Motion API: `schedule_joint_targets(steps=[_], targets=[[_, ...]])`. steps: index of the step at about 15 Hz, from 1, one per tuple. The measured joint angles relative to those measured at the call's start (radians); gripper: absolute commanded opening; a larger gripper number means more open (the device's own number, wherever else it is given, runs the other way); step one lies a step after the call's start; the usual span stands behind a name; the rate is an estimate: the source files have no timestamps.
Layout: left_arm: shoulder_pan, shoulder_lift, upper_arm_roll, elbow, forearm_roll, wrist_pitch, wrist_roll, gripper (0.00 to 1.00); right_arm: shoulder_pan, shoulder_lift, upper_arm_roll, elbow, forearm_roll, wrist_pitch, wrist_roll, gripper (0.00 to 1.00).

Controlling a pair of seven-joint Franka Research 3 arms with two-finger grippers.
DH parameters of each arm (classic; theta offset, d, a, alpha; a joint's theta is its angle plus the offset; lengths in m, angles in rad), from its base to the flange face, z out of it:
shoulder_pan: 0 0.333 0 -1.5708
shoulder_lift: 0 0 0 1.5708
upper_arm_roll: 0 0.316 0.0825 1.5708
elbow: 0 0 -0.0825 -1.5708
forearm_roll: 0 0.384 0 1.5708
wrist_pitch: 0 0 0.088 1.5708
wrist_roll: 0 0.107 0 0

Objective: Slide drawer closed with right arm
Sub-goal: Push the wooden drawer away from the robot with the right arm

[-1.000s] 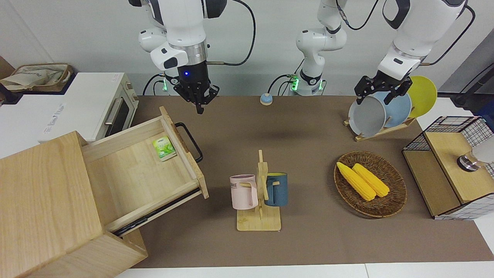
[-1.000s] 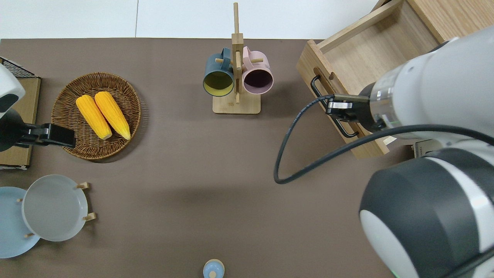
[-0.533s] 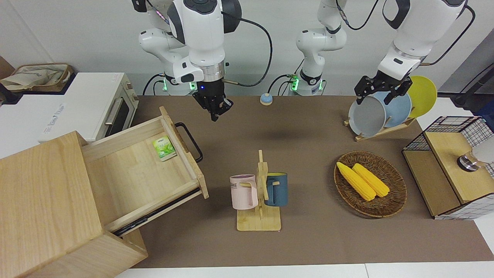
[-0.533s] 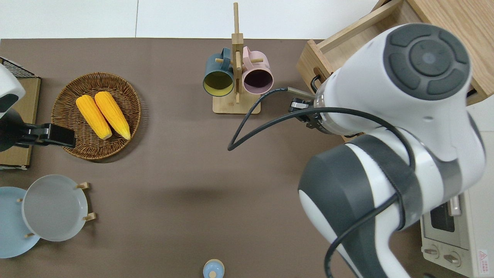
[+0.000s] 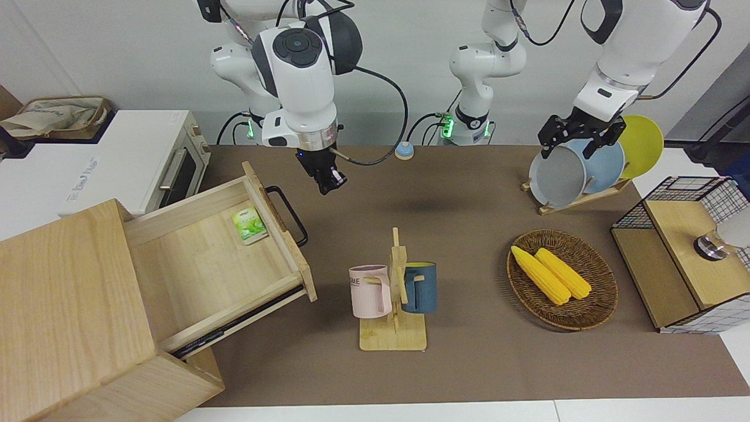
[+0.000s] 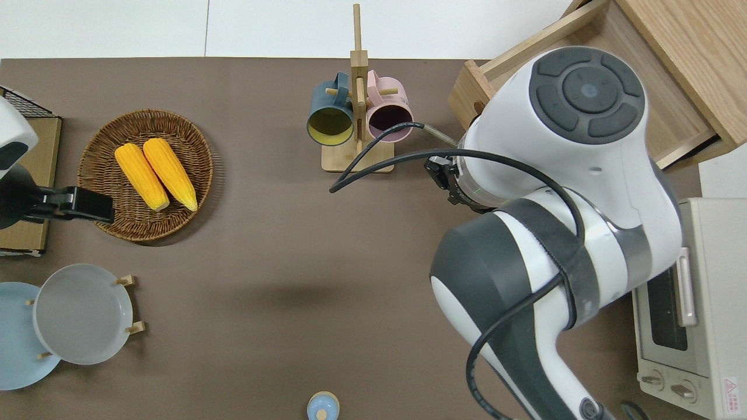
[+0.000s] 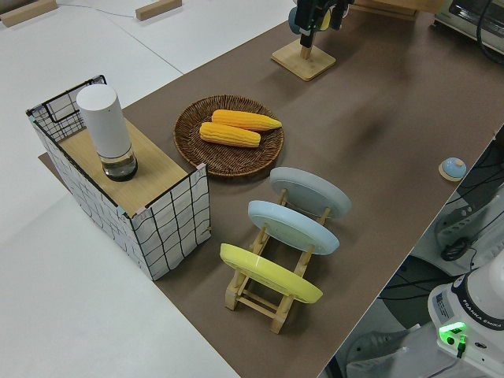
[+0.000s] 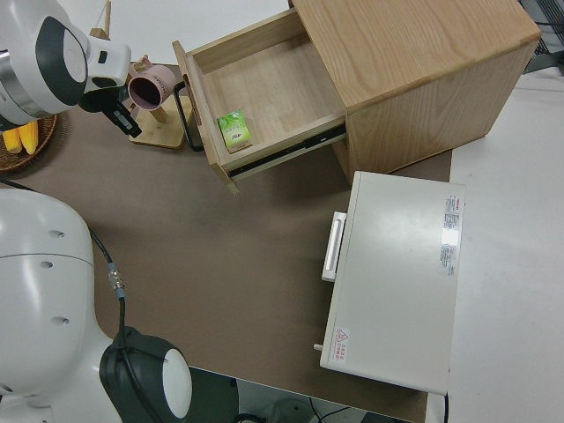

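Right, my right gripper (image 5: pixel 326 183) hovers empty, fingers together, over bare mat beside the handle (image 5: pixel 289 214).
Drawer (image 5: pixel 220 258) stands fully open; push off-centre and it may jam, or I clip the mug rack (image 5: pixel 394 299). Left arm parked.

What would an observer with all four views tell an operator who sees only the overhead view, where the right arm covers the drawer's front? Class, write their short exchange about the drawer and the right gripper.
Operator: The arm blocks my view. Is the drawer open?
Observer: Yes. The front view shows the drawer pulled well out of the cabinet.
Operator: Is the right gripper on the handle?
Observer: No. The right gripper hangs apart from the black handle.
Operator: Anything inside the drawer?
Observer: A small green packet lies on its floor, close to the front panel.
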Motion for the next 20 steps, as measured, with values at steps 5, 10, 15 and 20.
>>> schedule_joint_targets(steps=[5,10,15,20], targets=[[0.000,0.000,0.000,0.000,0.000,0.000,0.000,0.99,0.006,0.034,0.003,-0.010,0.000,0.003,0.088,0.000],[0.000,0.000,0.000,0.000,0.000,0.000,0.000,0.99,-0.002,0.056,-0.010,-0.011,-0.005,0.045,0.103,0.000],[0.000,0.000,0.000,0.000,0.000,0.000,0.000,0.99,-0.013,0.076,-0.014,-0.011,-0.026,0.078,0.103,0.000],[0.000,0.000,0.000,0.000,0.000,0.000,0.000,0.99,-0.032,0.090,-0.022,-0.011,-0.053,0.110,0.103,0.000]])
